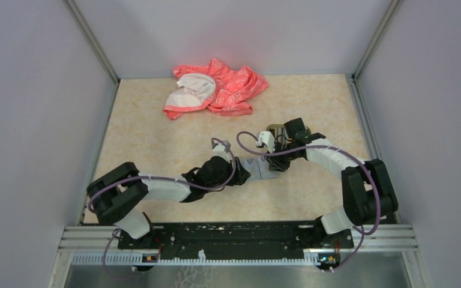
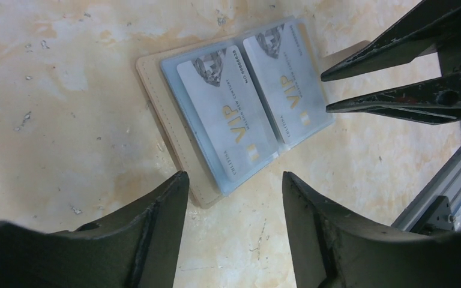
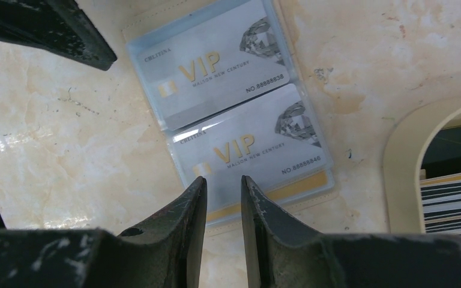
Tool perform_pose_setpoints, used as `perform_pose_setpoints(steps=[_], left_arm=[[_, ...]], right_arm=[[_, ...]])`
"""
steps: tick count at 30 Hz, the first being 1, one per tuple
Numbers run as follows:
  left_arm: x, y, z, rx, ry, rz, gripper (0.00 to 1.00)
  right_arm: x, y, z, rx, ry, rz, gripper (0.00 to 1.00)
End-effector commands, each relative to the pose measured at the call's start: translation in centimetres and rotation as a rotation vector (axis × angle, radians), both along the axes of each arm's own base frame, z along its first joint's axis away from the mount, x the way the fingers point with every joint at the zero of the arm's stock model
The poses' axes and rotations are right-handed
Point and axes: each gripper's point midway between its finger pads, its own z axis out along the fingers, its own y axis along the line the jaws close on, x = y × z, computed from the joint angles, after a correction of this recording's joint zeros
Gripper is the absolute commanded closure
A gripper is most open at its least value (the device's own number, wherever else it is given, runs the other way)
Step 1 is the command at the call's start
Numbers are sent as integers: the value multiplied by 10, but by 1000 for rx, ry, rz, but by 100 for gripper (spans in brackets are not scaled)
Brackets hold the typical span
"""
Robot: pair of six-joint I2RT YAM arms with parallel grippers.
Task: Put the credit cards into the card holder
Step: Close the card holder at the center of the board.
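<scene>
The card holder is lying open and flat on the worktop, about in the middle, between the two arms. Its beige cover is facing down and the clear light-blue pockets are facing up. Two credit cards are sitting side by side in these pockets, one in each. Both are silver-grey with a gold "VIP" print and a diamond picture.

The left tool is hanging over one end of the card holder, close to its beige border. Its fingers are standing wide apart with nothing between them.

The right tool is pointing at the opposite side of the card holder. Its tips are lying over the edge of the pocket that holds the nearer card. The fingers are almost together, with only a narrow gap between them, and no thing is showing in this gap. I cannot tell whether the tips are touching the pocket.

Beside the card holder, a tan tray with a raised rim is resting on the worktop. A striped stack of credit cards is lying inside it, seen edge-on.

Far from the arms, a crumpled pink cloth is lying near the back wall.
</scene>
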Motion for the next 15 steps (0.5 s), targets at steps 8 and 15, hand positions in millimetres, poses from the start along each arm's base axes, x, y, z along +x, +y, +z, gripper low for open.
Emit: perform_pose_setpoints(steps=[8,15], left_arm=[[15,8,-4,110,37,94,26],[14,2,-15,114,100,98,31]], right_arm=[[33,-18,13,-48,-65,-140,75],[28,-22,-1,-89,5,-137,78]])
